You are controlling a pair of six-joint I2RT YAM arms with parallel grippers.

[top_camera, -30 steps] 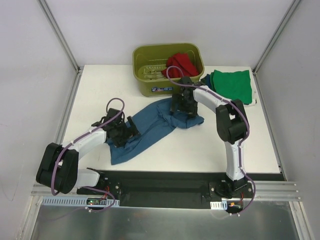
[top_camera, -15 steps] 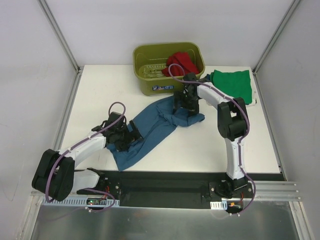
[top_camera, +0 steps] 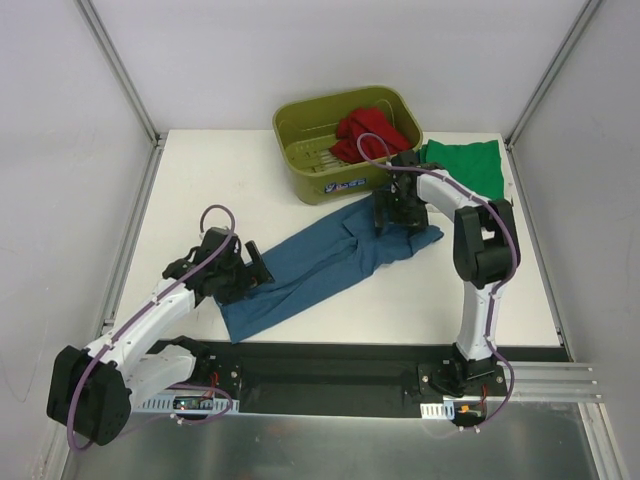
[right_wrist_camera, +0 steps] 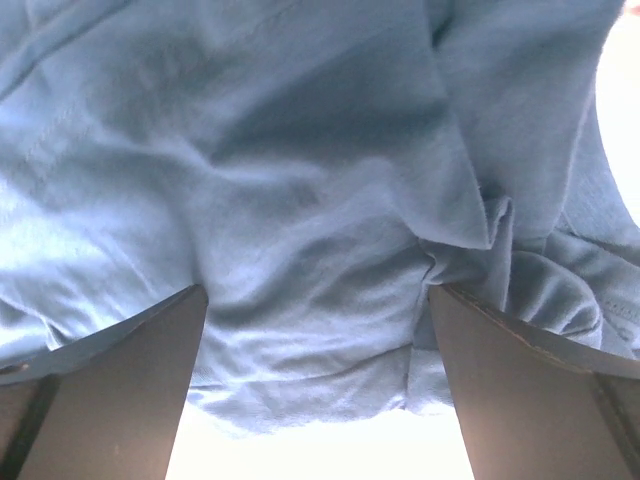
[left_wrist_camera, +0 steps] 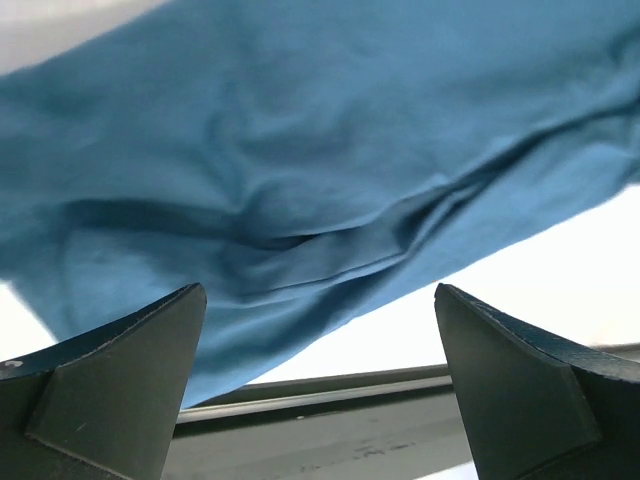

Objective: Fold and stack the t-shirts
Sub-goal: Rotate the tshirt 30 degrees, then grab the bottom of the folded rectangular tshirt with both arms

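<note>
A teal-blue t-shirt (top_camera: 320,265) lies rumpled in a long diagonal band across the table. My left gripper (top_camera: 252,268) hovers open over its lower left end; blue cloth (left_wrist_camera: 300,150) fills the left wrist view beyond the spread fingers (left_wrist_camera: 120,380). My right gripper (top_camera: 395,212) stands open on the shirt's upper right end, and creased cloth (right_wrist_camera: 320,200) lies between and beyond its fingers (right_wrist_camera: 520,390). A bright green t-shirt (top_camera: 465,170) lies flat at the back right. A red t-shirt (top_camera: 370,135) sits bunched inside the tub.
An olive-green plastic tub (top_camera: 300,165) stands at the back middle, skewed, close behind the right gripper. The table's black front rail (left_wrist_camera: 330,400) runs just below the shirt's lower end. White walls and metal posts close in both sides.
The right gripper moved right, and the shirt's upper end went with it, stretching the shirt longer. The tub shifted right and turned. The left arm drew back to the left.
</note>
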